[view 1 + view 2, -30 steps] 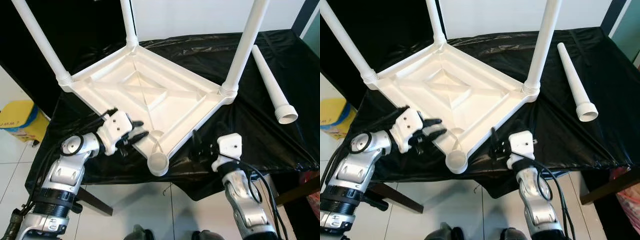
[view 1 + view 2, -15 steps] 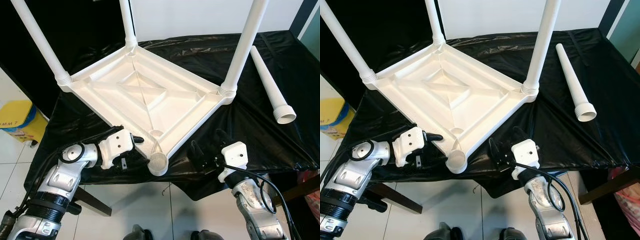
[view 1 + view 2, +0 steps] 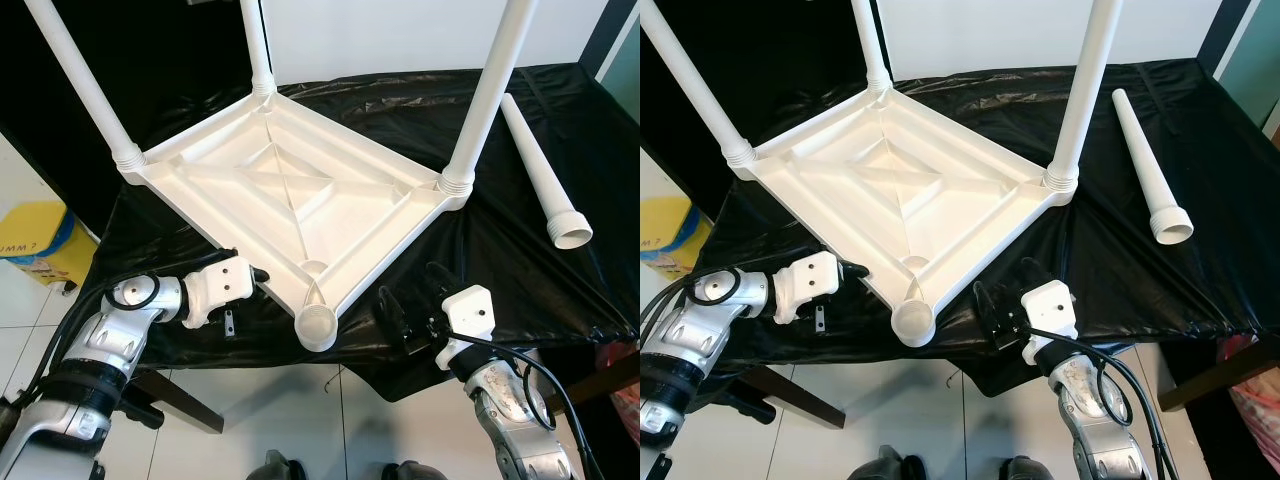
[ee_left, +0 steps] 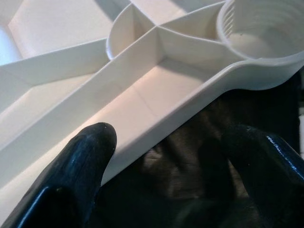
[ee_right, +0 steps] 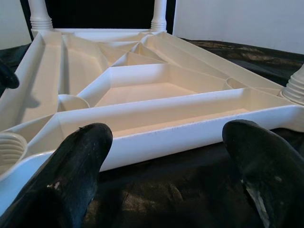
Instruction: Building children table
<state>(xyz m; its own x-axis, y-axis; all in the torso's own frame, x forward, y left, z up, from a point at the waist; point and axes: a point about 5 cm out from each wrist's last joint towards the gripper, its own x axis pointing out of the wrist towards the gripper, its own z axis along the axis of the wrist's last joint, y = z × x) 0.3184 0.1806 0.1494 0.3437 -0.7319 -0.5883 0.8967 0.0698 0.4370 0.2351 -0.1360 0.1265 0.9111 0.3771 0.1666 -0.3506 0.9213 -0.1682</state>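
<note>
Both the left gripper (image 4: 161, 171) and right gripper (image 5: 166, 166) gape beside the tabletop (image 3: 290, 195), legs cropped.

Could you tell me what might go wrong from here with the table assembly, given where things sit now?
1. The upturned tabletop has its empty corner socket at the near edge of the black-covered table; a nudge from either gripper might push it off.
2. The loose leg lies far on the right, apart from the right gripper; it could roll.
3. The left gripper, jaws open, sits right beside the rim and may snag it.
</note>
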